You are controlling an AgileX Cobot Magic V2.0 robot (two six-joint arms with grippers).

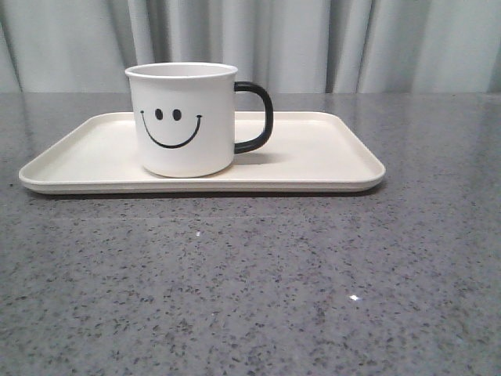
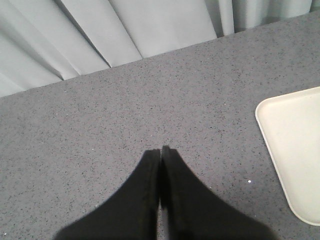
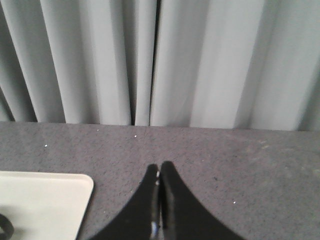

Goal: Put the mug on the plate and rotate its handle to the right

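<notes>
The mug [image 1: 182, 119] is standing upright on the plate [image 1: 329, 168], a little left of the plate's middle, its smiley face turned toward the front camera. The handle [image 1: 258, 117] is sticking out to the right, clear of the rim. Judging by that, both parts of the task look done, and the step in hand is simply keeping clear without disturbing anything.

Neither arm is showing in the front view. The left pincer [image 2: 160, 152] is clenched, its two tips pressed together with nothing between them, hovering over bare worktop [image 2: 125, 115] with one rounded corner of the plate off to the side and apart from it. The right pincer [image 3: 159, 170] is clenched and empty too, hanging over the worktop near the plate's other corner, where a sliver of the black handle is peeking in at the picture's edge.

To do this well, I would say both arms should be keeping well away from the plate's rim, since a nudge to the tray could turn the mug and spoil the handle's direction.

Nothing is standing in the way: the worktop around the plate is carrying only grey speckle, and pleated curtains [image 1: 313, 39] are hanging behind.
</notes>
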